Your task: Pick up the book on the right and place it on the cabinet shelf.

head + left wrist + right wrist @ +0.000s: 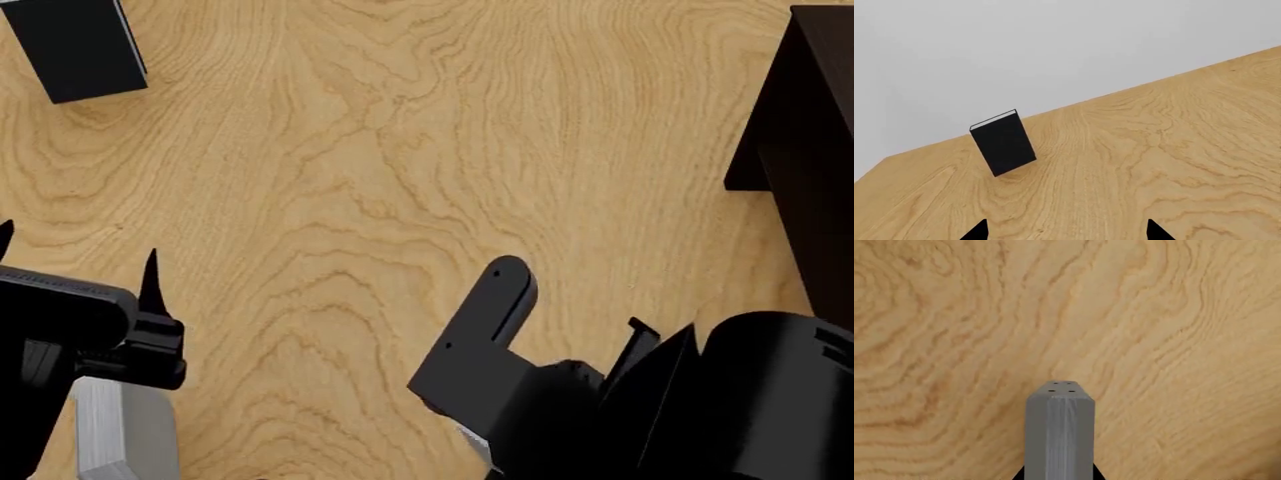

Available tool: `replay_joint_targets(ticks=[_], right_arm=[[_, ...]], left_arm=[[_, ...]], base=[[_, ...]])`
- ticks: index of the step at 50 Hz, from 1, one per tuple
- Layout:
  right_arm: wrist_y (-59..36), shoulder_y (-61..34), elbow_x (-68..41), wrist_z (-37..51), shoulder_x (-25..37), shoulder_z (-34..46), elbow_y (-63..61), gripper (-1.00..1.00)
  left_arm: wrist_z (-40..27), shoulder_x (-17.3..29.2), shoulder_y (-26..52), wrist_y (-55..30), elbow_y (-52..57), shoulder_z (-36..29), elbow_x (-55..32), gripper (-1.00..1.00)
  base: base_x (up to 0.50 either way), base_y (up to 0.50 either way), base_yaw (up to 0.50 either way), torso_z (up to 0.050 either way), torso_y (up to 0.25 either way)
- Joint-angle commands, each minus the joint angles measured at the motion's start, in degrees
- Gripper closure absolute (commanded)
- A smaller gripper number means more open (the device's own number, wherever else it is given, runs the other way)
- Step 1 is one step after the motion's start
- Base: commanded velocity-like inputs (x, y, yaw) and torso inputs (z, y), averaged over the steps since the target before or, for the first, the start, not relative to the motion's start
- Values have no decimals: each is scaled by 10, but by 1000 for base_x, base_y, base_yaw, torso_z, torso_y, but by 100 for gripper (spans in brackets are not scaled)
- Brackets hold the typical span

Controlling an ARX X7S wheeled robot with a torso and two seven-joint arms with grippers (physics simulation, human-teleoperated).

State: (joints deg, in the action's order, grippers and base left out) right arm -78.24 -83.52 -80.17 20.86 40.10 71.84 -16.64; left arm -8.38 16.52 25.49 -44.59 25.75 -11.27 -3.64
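Grey and smooth, the book (1059, 437) is sitting between the right gripper (1058, 471) fingers, which are pinching it edge-on, with only their dark tips peeking out either side of it in the right wrist view. Beneath it, nothing but blond wood grain of the worktop (1174, 340). From the head view, the right arm is bulking up the near right corner, one long black finger (483, 330) pointing out over the worktop, and the book itself is mostly hidden under the arm. Over on the left, the left gripper (1066, 231) is hovering with its fingers spread wide, holding nothing, two black tips framing bare wood. A second grey book (123, 432) is lying just beside that gripper at the near left edge. Far left, a black book (1003, 143) is standing upright on the worktop. At the right edge, the dark cabinet shelf (807, 150) is showing, well apart from the held book.
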Motion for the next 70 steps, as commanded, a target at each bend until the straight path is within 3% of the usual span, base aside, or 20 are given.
replay_joint_targets(ticks=[1,14,36,49,55,70], right_arm=[[-46,-33,-67,110,5,-42,-48,100],[-81,-95,-196,299,2,-19,-52,100],[-78,-170,-232,486,-23,93,-71,100],[-53,-153,-190,523,-18,111,-86,100],[-74,-165,-183,578,-33,147,-78,100],[-93,-174,-111,609,-59,212,-72,100]], left_arm=[[-1,4,-9,-9,26,9,-7,-100],[-2,7,-16,-1,27,15,-14,-100],[-4,10,-19,1,32,16,-19,-100],[-6,13,-25,1,40,18,-22,-100],[-7,12,-26,5,38,17,-24,-100],[-9,12,-29,13,33,18,-28,-100]], base=[[0,0,0,0,0],[0,0,0,0,0],[0,0,0,0,0],[0,0,0,0,0],[0,0,0,0,3],[0,0,0,0,0]])
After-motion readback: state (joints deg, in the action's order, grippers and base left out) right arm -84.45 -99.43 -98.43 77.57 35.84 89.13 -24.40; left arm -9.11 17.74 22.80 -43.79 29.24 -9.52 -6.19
